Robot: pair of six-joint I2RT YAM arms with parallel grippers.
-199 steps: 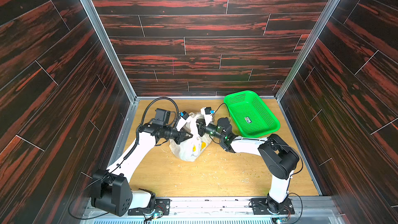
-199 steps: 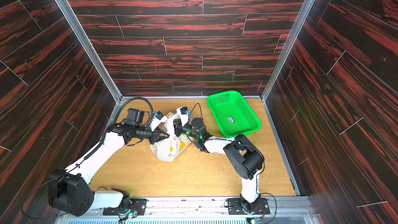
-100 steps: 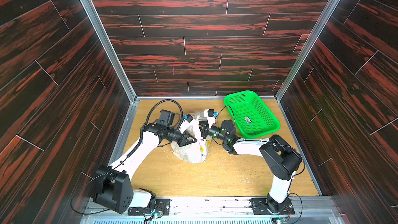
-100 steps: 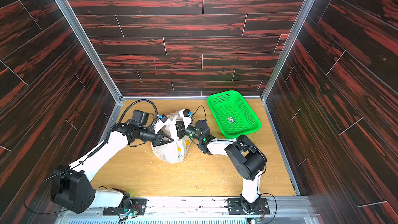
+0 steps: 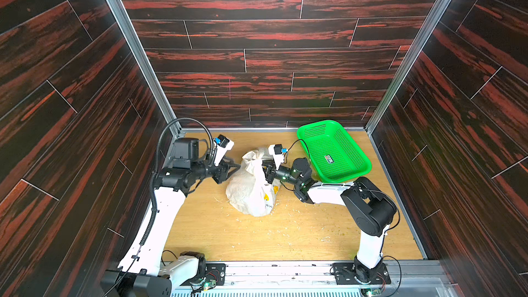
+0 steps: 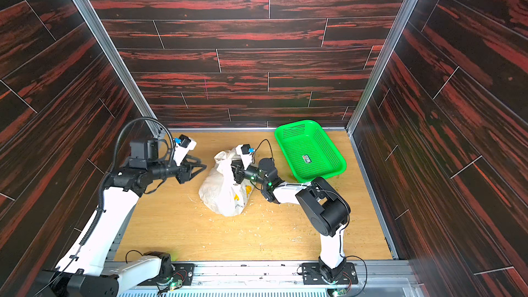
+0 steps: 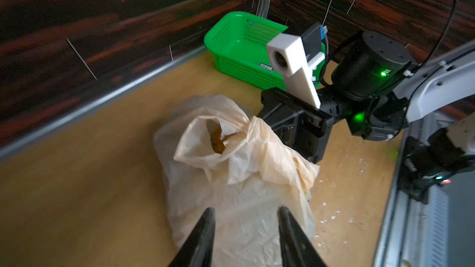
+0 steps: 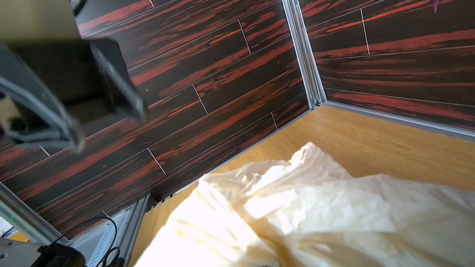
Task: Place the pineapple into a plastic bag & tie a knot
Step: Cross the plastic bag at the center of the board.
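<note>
Nearest my bases, the table is strewn with pale crumbs. Beyond them the bag sits mid-table between my two arms. It is crumpled and bulging, with yellow prints on the side toward my right arm. My left gripper hangs just beside the bag's left flank, with its fingers spread and nothing between them. In the left wrist view the bag's mouth gapes upward, and a yellow-brown lump shows inside. My right gripper is pressed together at the bag's upper right edge. Plastic drapes over the fingertips, so I can only say it seems to pinch a raised fold there. Farther back, the green basket lies in the far right corner, well apart from the bag, with a small label on its floor. Behind everything stand the dark red-streaked walls.
</note>
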